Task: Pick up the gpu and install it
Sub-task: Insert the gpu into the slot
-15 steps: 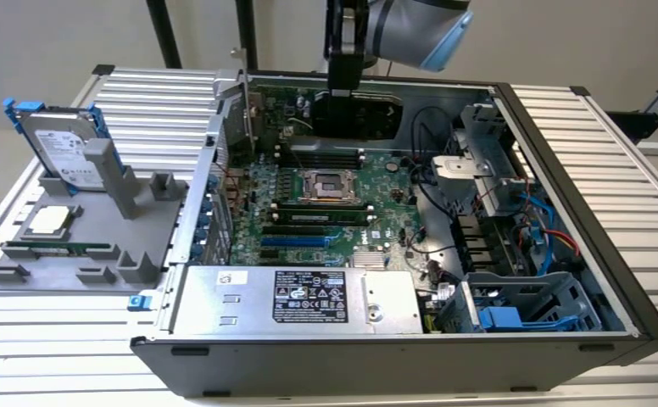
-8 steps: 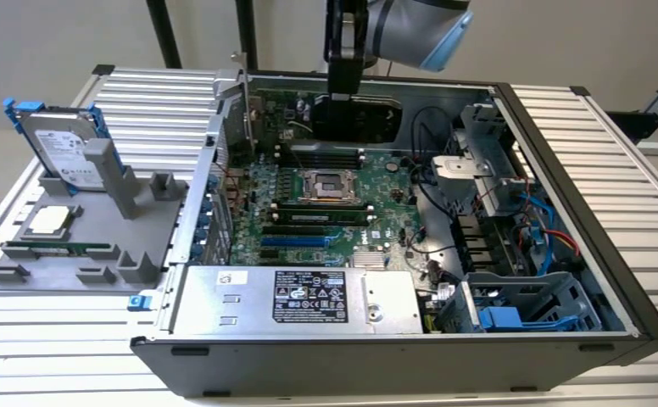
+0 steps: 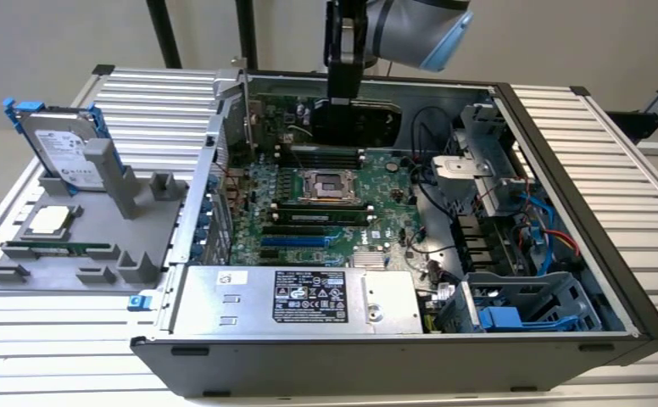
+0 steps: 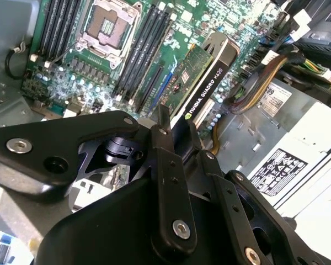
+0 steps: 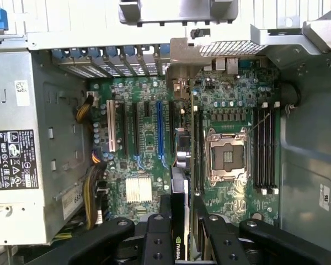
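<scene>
Though linkages of the gripper point(image 4: 179, 130) hide the card's near end in both wrist views, we see its two fingers clamped on one gpu point(image 4: 203, 77), edge-on over one motherboard point(image 5: 146, 138) inside the case point(image 3: 363, 365); slot contact unclear. One hard drive point(image 3: 64, 148) outside.

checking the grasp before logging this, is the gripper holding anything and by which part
The gripper is shut on the gpu, its fingers pinching the card's two faces at the edge nearest the wrist, above the motherboard.
</scene>
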